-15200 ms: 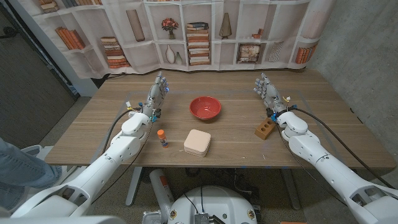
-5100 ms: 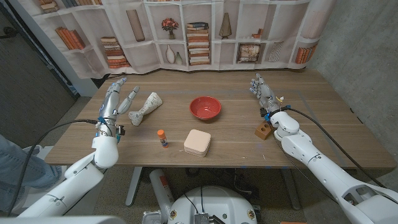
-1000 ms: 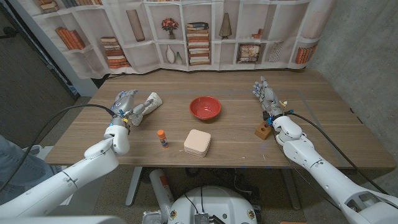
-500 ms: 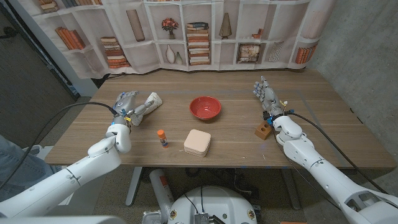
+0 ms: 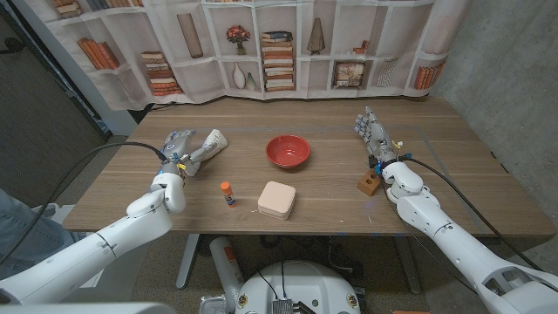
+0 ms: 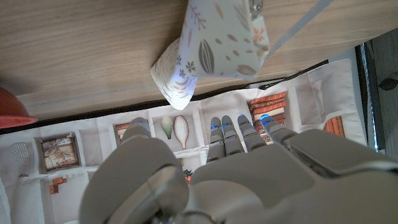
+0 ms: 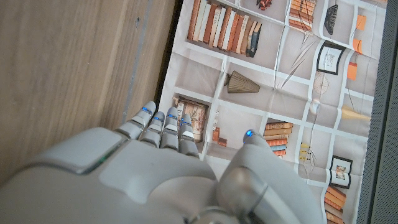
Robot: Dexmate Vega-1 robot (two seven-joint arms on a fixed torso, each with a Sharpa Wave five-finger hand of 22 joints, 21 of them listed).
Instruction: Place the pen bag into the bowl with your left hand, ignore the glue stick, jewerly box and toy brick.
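Fingers of the left hand reach over the near end of the pen bag by the table's left edge in the head view, though whether they grip it I cannot tell; the red bowl mid-table looks empty, and the right hand stands with its fingers apart, holding nothing. From the left wrist, the left hand's fingers look extended short of the bag, which lies on the wood, so a loose grip could probably let the soft bag slip before reaching the bowl. From the right wrist, its hand's fingers stretch out on nothing.
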